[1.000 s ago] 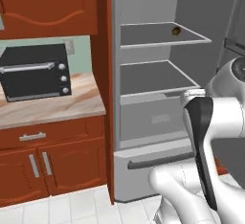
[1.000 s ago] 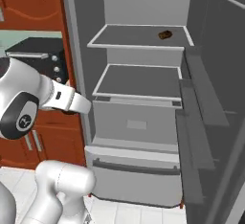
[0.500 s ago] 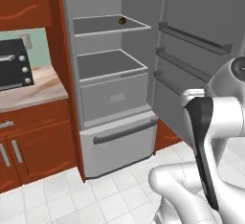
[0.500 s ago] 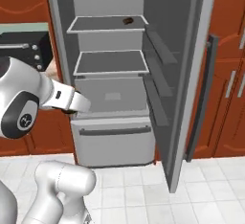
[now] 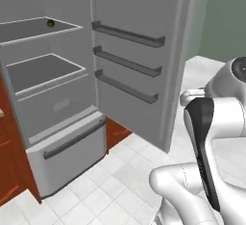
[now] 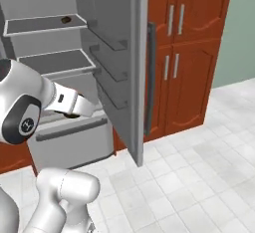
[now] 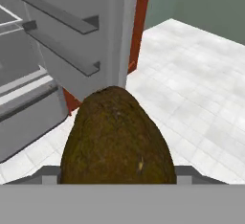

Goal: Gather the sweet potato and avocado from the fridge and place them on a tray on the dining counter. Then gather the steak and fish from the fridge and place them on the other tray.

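Observation:
An olive-brown, egg-shaped avocado (image 7: 117,139) fills the lower middle of the hand view, and my gripper (image 7: 117,173) is shut on it, with the fingers showing on either side of it. The silver-grey fridge (image 5: 53,99) stands open, with its door (image 6: 119,53) swung wide and a long dark handle (image 6: 151,77) on the door's edge. On the top shelf lies a small dark brown lump (image 5: 50,23) (image 6: 65,20); I cannot tell which food it is. My forearm (image 6: 69,102) reaches across in front of the fridge's lower drawer. Both trays and the dining counter are out of view.
Red-brown wooden cabinets (image 6: 189,53) stand right of the fridge door. Pale tiled floor (image 6: 199,177) spreads out to the right, with a green wall (image 6: 239,28) behind it. The door's inner racks (image 5: 127,63) jut into the space beside my arm.
The whole picture has slid left as the base turned right. The toaster oven and wall counter have left the view. The arm's pose is the same.

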Robot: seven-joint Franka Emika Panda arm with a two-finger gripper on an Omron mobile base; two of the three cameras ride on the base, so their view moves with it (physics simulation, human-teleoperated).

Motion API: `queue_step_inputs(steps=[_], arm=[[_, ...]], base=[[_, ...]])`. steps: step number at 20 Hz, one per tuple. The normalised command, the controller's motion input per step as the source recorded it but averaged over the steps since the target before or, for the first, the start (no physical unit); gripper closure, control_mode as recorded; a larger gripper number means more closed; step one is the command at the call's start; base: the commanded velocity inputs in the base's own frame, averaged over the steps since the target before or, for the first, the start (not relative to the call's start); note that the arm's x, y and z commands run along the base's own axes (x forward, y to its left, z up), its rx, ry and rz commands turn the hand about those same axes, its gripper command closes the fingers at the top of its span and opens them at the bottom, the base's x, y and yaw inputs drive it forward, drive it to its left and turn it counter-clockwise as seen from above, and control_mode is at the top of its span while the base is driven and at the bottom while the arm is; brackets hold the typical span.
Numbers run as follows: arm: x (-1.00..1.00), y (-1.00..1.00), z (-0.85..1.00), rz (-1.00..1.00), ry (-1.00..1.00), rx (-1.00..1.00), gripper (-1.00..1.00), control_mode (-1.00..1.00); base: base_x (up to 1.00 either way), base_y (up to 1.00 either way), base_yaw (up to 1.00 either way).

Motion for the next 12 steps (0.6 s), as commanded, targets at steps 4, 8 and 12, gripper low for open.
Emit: queue_step_inputs(steps=[4,8,12], arm=[[0.00,0.00,0.00,0.00,0.00,0.00,1.00,1.00],[0.00,0.00,0.00,0.00,0.00,0.00,1.00,1.00],[0.00,0.00,0.00,0.00,0.00,0.00,1.00,1.00]], base=[[-0.01,-0.27,-0.64],[0.03,-0.51,-0.59],[0.43,-0.69,-0.46]])
